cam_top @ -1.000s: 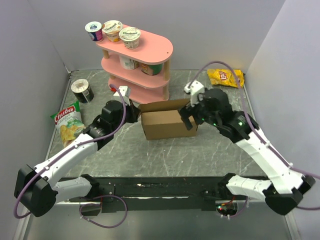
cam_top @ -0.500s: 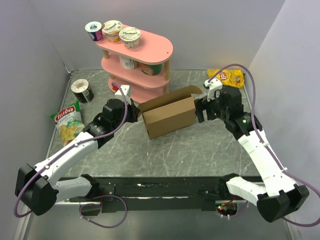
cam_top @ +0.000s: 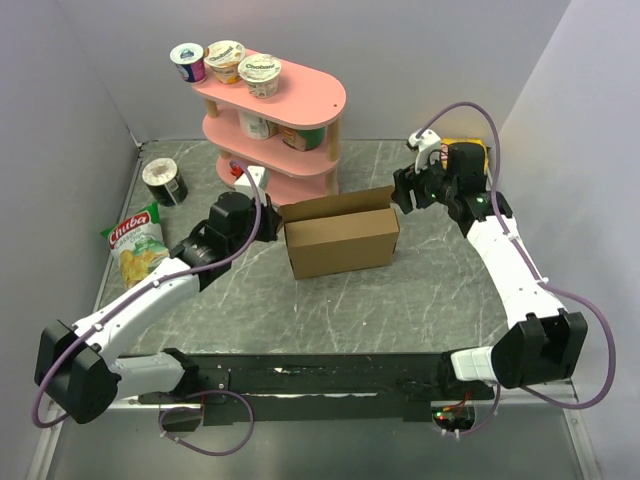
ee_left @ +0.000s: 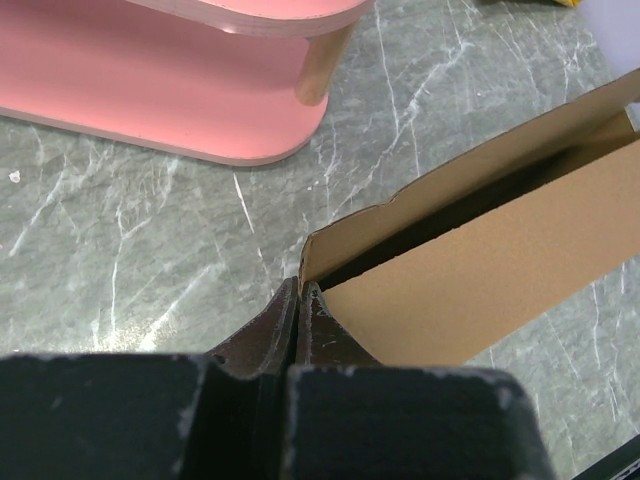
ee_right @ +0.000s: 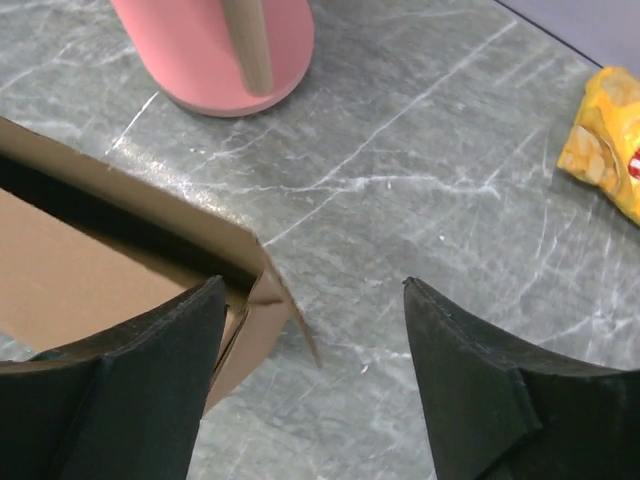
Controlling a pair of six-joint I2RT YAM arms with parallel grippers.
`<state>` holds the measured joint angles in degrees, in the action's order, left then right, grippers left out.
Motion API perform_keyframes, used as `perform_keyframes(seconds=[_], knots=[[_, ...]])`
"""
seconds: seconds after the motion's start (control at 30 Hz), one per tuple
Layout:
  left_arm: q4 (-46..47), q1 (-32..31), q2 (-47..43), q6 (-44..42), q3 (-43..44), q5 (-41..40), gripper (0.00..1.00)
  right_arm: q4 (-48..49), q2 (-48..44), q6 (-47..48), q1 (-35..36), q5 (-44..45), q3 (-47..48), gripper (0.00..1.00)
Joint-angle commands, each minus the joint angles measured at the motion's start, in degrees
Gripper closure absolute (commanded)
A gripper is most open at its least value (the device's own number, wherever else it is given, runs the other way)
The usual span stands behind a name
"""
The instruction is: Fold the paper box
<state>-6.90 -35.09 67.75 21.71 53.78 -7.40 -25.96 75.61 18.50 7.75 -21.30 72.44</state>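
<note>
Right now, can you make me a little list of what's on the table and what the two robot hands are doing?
paper box: brown cardboard, open on top, standing mid-table
left gripper: shut, seems to pinch the box's left corner
right gripper: open, at the box's right corner, holding nothing
pink shelf: just behind the box
yogurt cups: three, on the shelf's top
yellow chip bag: far right of the table
green chip bag: flat near the left edge

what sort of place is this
Probably a robot lab test cell: plain walls box in the table, two arms are mounted at its near edge, and a pink shelf holds staged yogurt cups.
</note>
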Motion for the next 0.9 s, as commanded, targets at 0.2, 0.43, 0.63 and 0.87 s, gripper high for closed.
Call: perform_keyframes(seconds=[0.2, 0.43, 0.63, 0.87], knots=[[-4.53, -0.33, 1.60, -1.24, 2.21, -0.78, 0.99, -0.41, 0.85, 1.54, -0.63, -1.03, 2.09, 0.44], [-4.53, -0.33, 1.60, -0.80, 2.38, -0.69, 0.99, -4.72, 1.82, -0.83, -0.54, -0.41, 3.49, 0.65], [-4.44, -0.50, 2.21, -0.36, 2.91, -0.25, 0.99, -5.25, 0.59, -3.29, -0.54, -1.29, 2.79, 0.93], [-4.27, -1.29, 4.41, 0.52, 4.40, 0.02, 0.99, -6.12, -1.34, -7.78, 0.42, -0.42, 1.91, 1.00]])
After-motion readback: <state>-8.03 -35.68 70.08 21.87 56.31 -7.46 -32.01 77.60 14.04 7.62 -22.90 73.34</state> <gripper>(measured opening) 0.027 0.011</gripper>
